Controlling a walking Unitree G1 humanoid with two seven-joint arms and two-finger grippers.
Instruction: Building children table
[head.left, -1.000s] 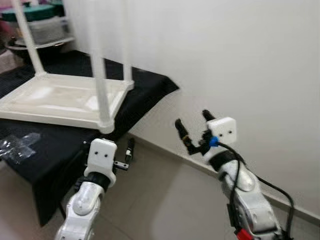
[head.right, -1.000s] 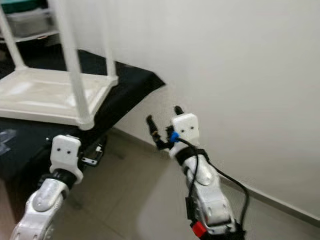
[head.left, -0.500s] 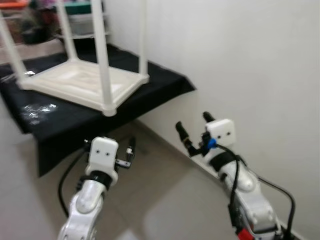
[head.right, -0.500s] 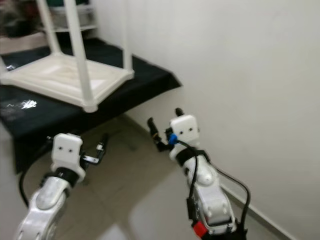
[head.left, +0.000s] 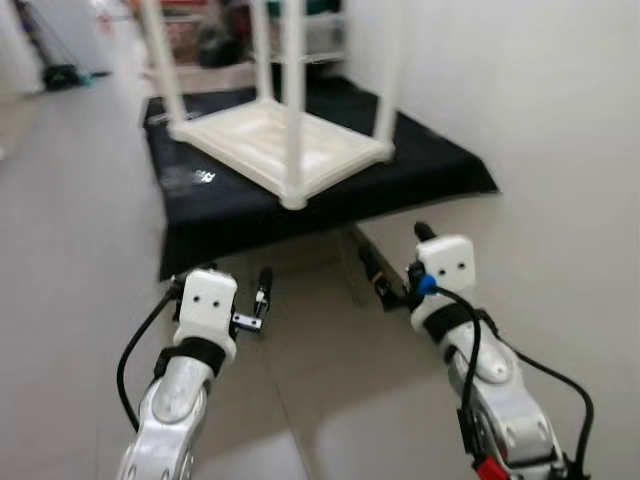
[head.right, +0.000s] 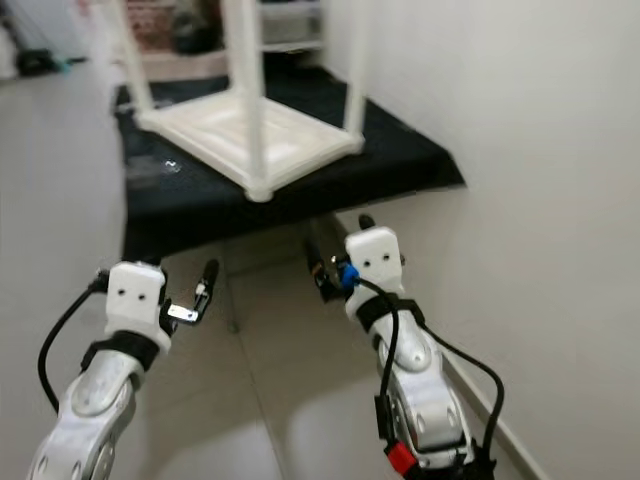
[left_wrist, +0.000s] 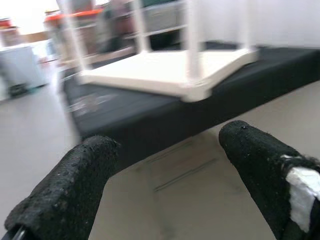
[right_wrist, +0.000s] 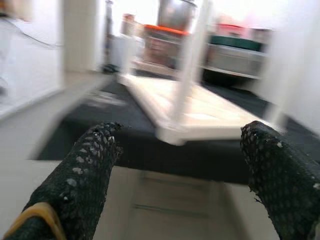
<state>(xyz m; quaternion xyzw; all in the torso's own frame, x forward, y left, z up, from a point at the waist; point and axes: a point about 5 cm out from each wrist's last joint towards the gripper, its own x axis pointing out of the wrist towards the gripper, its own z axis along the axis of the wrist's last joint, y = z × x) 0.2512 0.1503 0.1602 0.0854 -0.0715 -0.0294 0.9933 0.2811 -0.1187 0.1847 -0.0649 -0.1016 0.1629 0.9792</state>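
Observation:
A white plastic children's table (head.left: 270, 145) lies upside down on a low surface draped in black cloth (head.left: 425, 165), its legs (head.left: 291, 100) pointing up. Both grippers hover over the floor in front of it, short of the cloth's edge. My left gripper (head.left: 225, 285) is open with nothing between its fingers (left_wrist: 65, 190). To its right, my right gripper (head.left: 395, 250) is open too and holds nothing; in its wrist view, past the fingers (right_wrist: 80, 175), stands the table's near corner (right_wrist: 175, 132).
A white wall (head.left: 560, 120) runs along the right side. Pale tiled floor (head.left: 70, 200) spreads to the left. Strips of clear tape are stuck on the cloth. Shelves with storage boxes (head.left: 320, 30) stand behind the table.
The whole view has swung and drawn back, so the table now sits nearer the middle and farther off. Both arms keep the same pose, fingers still open.

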